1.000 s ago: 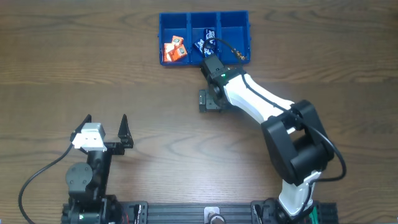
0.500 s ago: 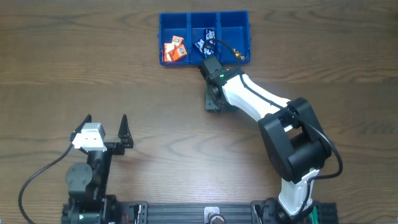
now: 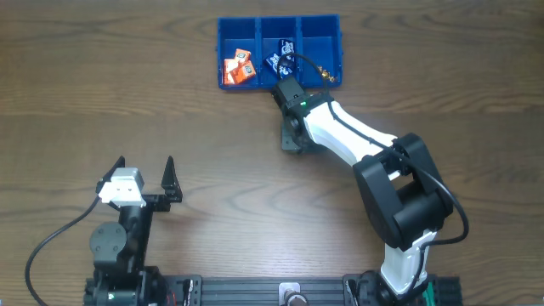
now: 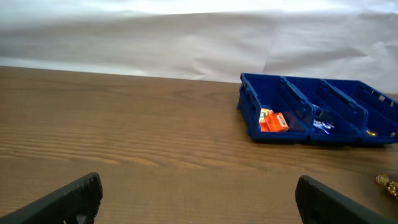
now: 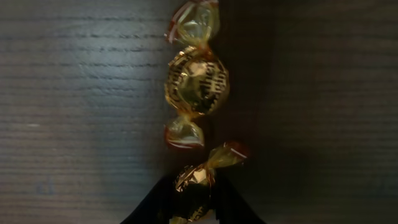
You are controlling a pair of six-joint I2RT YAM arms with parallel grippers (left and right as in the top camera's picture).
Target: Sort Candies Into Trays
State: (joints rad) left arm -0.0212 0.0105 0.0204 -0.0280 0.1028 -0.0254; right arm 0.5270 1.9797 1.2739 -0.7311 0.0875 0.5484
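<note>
We are at the pick-up step. Our right gripper (image 3: 291, 141) sits just in front of the blue tray (image 3: 319, 38) by the table's far edge, its fingers pinched on one gold candy (image 5: 193, 177). A second gold candy (image 5: 196, 81) lies on the table just beside it. Next, we think, it must lift and carry its candy to the tray's right-end bin. Our left gripper (image 3: 144, 166) rests by the near edge, fingers apart.

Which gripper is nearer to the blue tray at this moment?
The right. The right gripper sits just short of the blue tray, by its middle compartment, shut on a gold candy. The left gripper is far off, open, near its own base.
</note>
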